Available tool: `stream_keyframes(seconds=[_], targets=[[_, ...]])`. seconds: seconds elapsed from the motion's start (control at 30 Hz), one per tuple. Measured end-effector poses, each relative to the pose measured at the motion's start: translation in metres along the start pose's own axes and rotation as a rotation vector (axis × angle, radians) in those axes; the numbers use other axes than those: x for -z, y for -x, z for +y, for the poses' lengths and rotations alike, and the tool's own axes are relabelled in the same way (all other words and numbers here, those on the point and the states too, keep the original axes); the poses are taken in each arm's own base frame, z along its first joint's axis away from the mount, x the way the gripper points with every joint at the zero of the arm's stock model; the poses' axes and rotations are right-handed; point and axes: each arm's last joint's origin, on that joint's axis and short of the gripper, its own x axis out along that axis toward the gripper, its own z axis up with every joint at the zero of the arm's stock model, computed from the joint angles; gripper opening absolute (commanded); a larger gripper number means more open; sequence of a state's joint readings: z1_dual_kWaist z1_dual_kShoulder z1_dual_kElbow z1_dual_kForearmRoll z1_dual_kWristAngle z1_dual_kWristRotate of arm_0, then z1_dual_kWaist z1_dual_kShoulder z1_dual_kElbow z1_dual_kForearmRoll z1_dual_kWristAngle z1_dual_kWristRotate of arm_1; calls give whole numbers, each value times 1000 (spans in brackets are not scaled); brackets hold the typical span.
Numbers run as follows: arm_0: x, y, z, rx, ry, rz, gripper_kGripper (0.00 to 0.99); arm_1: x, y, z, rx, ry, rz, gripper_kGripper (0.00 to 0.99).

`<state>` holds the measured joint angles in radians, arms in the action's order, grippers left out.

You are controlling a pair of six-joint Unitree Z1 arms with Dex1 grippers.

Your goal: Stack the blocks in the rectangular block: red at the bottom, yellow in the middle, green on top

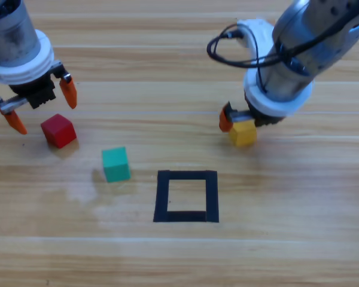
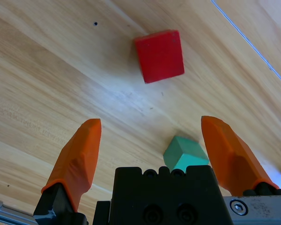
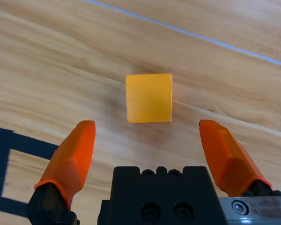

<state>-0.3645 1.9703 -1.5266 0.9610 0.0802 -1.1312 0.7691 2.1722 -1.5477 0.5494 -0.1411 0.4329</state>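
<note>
Jaws wide on both sides: I see my right gripper (image 3: 145,140) over yellow (image 3: 149,97), my left gripper (image 2: 150,140) near red (image 2: 159,55) (green (image 2: 185,153) just beside).

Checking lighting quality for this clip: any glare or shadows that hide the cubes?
High view: soft shadows beside the red cube and green cube, nothing hidden. Left wrist view: pale sheen on the wood below the red cube. Right wrist view: yellow cube evenly lit, faint shadow around it.
</note>
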Motion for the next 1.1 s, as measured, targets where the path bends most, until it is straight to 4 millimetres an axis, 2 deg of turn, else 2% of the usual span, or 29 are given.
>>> stream_keyframes(seconds=[0.23, 0.4, 0.53, 0.63, 0.73, 0.83, 1.0, 1.1], targets=[[-21, -13, 2, -11, 85, 30, 910, 0, -27, -4, 35, -6, 61, 945], [-26, -25, 3, -39, 128, 40, 910, -4, -29, -5, 33, -10, 53, 922], [-27, -31, 2, -53, 150, 46, 911, -6, -37, -3, 36, -8, 58, 916], [-29, -30, -2, -44, 157, 41, 923, -5, -44, -3, 39, -5, 69, 861], [-31, -31, -6, -37, 181, 37, 925, -9, -42, -1, 22, -7, 62, 808], [-32, -33, -8, -39, 188, 38, 923, -10, -42, 0, 9, -2, 62, 805], [-34, -39, -11, -44, 199, 40, 923, -16, -42, -5, -1, -5, 54, 534], [-36, -43, -16, -43, 200, 40, 923, -23, -45, -8, -10, -1, 49, 322]])
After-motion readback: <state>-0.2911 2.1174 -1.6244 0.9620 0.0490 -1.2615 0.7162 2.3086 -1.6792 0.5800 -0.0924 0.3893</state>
